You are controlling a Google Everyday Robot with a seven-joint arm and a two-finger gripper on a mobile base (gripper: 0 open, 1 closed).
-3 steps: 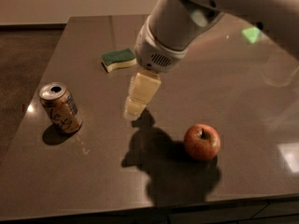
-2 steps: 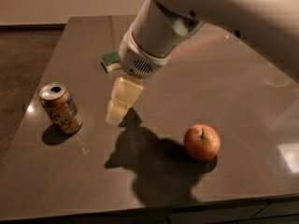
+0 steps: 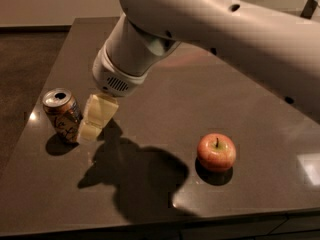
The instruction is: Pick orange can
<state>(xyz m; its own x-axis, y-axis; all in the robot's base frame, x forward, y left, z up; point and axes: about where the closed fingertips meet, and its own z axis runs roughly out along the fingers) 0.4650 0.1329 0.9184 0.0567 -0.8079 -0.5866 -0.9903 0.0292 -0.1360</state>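
The orange can [image 3: 61, 114] stands upright near the left edge of the dark table [image 3: 165, 104]. It has an orange-gold body with dark lettering and a silver top with an open pull-tab hole. My gripper [image 3: 90, 129], with cream-coloured fingers, hangs from the big white arm just right of the can, its lower tip right beside the can's side. The arm covers the table's back middle.
A round orange-red apple [image 3: 216, 151] sits right of centre toward the front. The table's left edge runs close to the left of the can, with dark floor [image 3: 25, 69] beyond. The front edge is near the bottom of the view.
My arm has swung left and forward, bringing the gripper from mid-table to right beside the can. The green sponge at the back is now hidden behind the arm.
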